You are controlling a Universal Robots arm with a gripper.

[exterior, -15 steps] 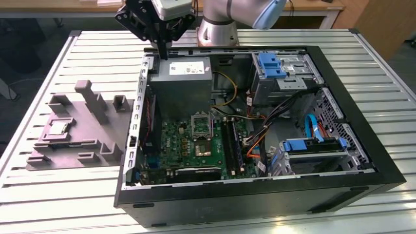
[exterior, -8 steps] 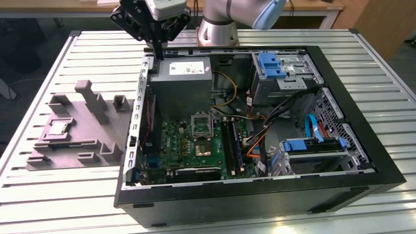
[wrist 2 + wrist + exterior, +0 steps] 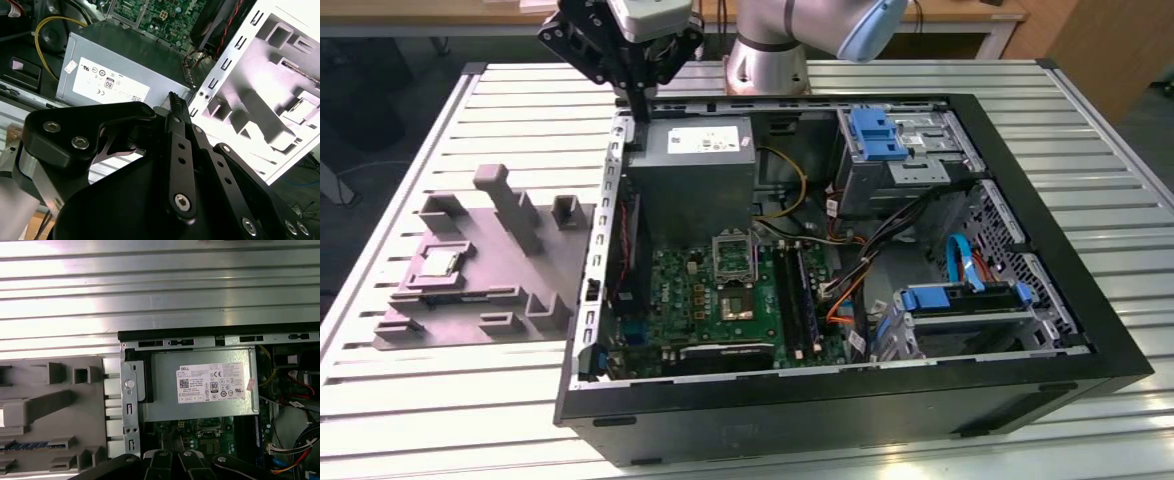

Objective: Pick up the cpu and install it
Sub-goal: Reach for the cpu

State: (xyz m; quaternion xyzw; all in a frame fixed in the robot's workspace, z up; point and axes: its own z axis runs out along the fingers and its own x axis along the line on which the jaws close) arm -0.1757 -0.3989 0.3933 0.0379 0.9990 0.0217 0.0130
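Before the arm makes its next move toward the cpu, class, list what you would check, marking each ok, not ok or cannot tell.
1. The cpu lies bare in the grey holder: ok.
2. The gripper is above the cpu: not ok; it hangs by the rear corner of the case, near the power supply.
3. The gripper is open for a grasp: not ok; shut, empty.
4. The case is open over the motherboard: ok.
5. The socket is free of a chip: cannot tell.

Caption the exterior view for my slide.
The gripper hovers over the rim of the open computer case, cpu lying in the grey tray beside it.
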